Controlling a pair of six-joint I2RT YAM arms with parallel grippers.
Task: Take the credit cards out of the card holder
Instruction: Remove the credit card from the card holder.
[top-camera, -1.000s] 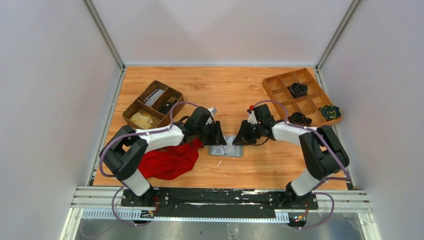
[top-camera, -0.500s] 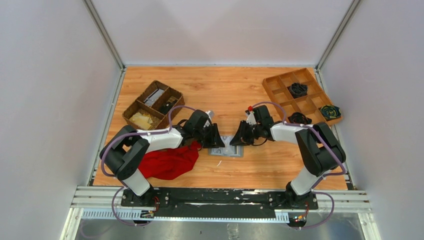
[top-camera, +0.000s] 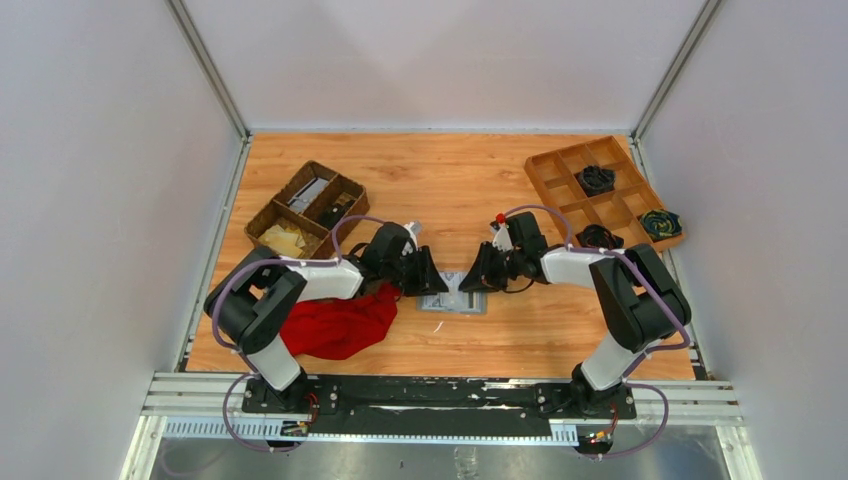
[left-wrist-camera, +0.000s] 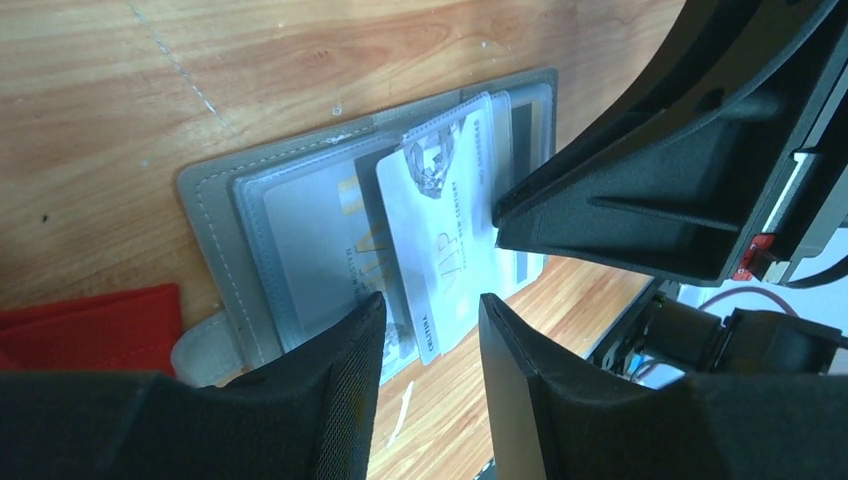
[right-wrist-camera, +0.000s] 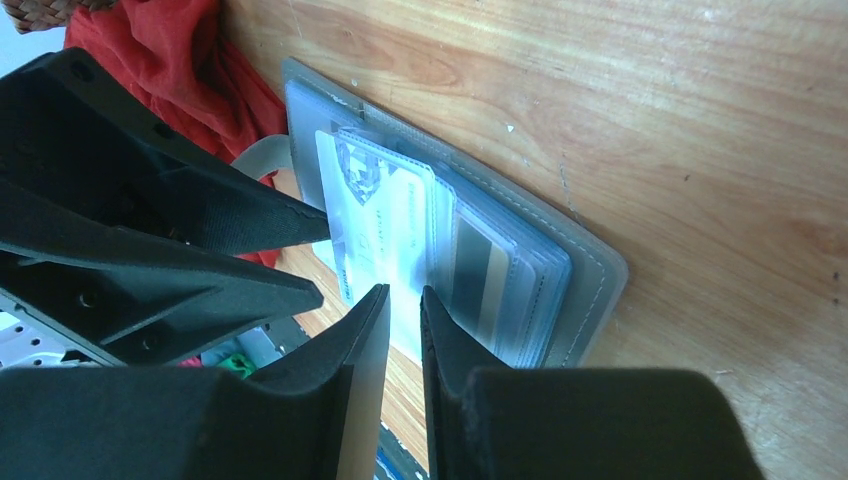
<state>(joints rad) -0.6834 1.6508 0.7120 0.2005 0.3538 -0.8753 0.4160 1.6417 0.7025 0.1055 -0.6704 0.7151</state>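
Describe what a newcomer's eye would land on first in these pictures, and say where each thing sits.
The left gripper and right gripper meet nose to nose at the middle of the table. Both are low over an open grey card holder, which has a pale card poking out of its clear sleeves. Next comes the bright red cloth, bunched just left of the holder.
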